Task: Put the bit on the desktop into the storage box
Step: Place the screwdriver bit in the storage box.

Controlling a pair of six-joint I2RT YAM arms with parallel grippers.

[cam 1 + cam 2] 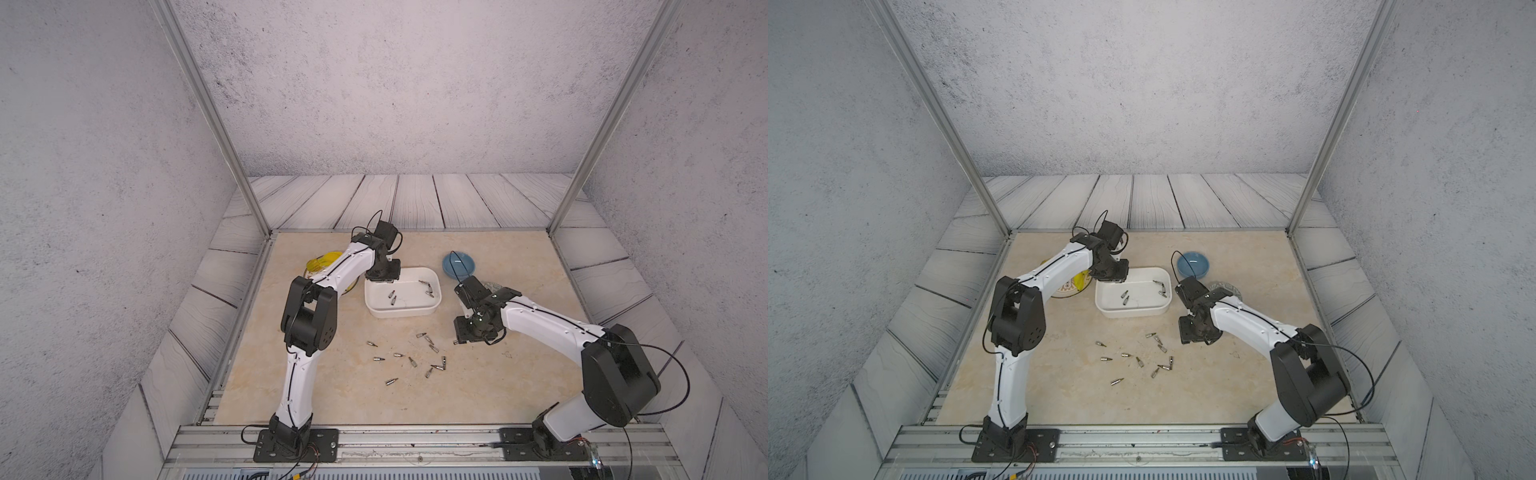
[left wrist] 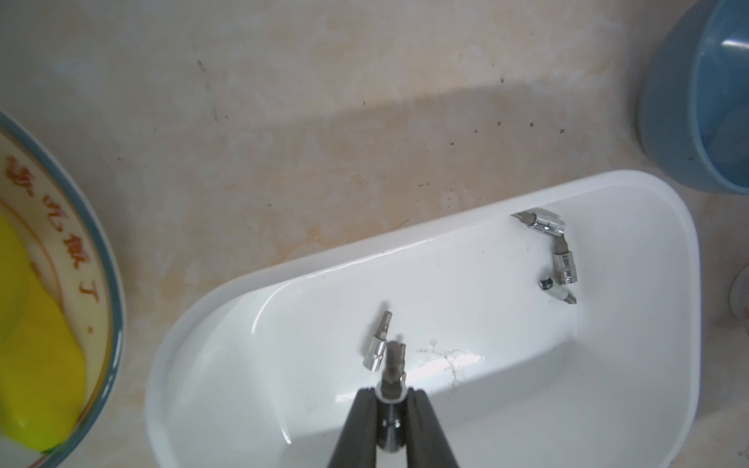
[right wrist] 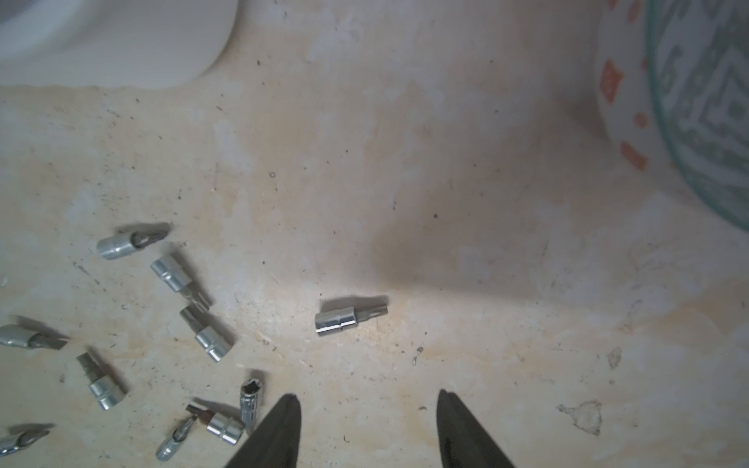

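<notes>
Right wrist: patterned bowl (image 3: pixel 697 101) near bit (image 3: pixel 348 320)

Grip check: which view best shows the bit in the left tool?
Left wrist view: the bit clamped in the left tool, over the storage box. In both top views the arm hides it; the right wrist view misses it.

Round blue bowl (image 1: pixel 458 264) is sitting toward the back on the right. A grey-patterned bowl (image 1: pixel 1227 287) is sitting just beside it, nearer the camera and mostly hidden, and its outer wall is showing red marks in the right wrist view. Well apart on the left, a blue-rimmed bowl (image 2: pixel 111 300) with red characters is holding something bright yellow (image 2: pixel 36 364). Grey plank-pattern panels (image 1: pixel 415 199) are running round the edges, and speckled grey walls (image 1: pixel 395 83) are rising behind them.
</notes>
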